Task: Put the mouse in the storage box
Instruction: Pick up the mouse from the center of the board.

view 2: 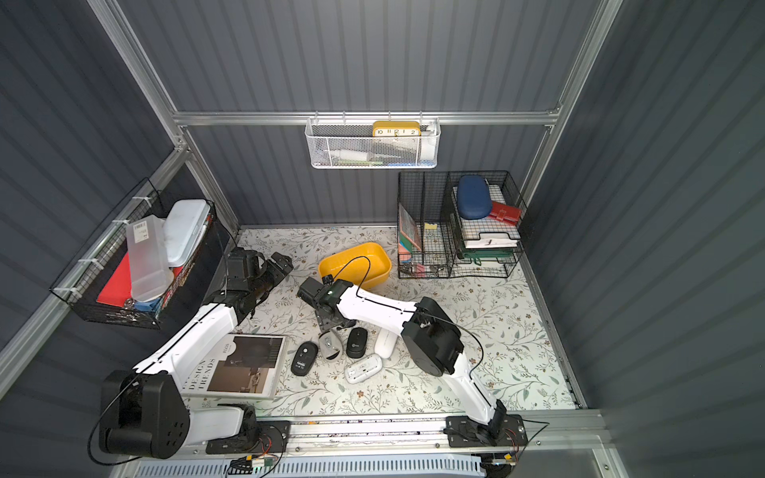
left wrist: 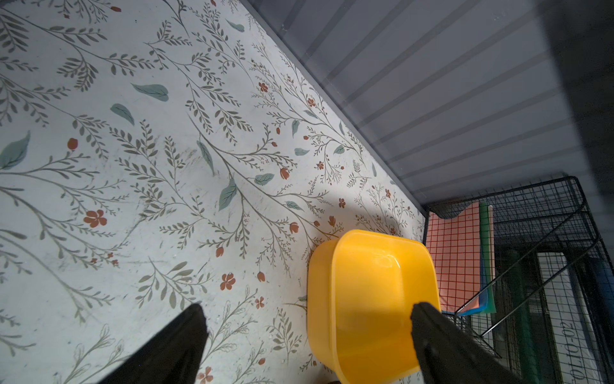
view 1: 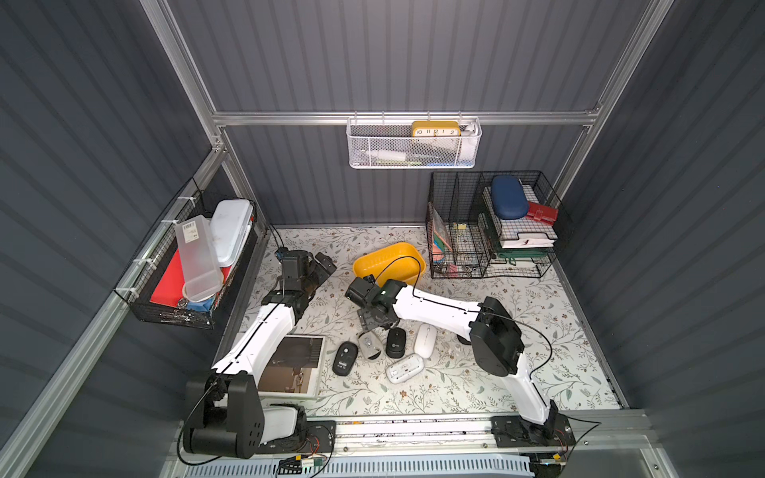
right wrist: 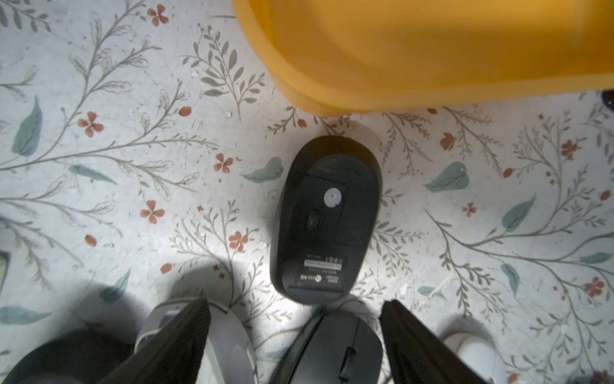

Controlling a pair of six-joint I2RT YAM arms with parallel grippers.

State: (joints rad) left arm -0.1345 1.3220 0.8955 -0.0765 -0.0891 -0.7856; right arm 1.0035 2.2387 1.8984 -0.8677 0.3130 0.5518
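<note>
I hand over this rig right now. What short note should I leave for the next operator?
Left gripper: open, empty, near the storage box.
Right gripper: open, holding nothing, above the upside-down black mouse, beside the grey mouse.
Storage box: no mouse visible inside.
Upside-down black mouse lies on the table, close to the box.
Done: nothing yet. Left: grasp a mouse, put it in the box.

Magazine cover: "DESIGN TRENDS". Yellow clock face: 10, 11, 12, 1, 2. White sheet in wire rack: "01.10-02".
</note>
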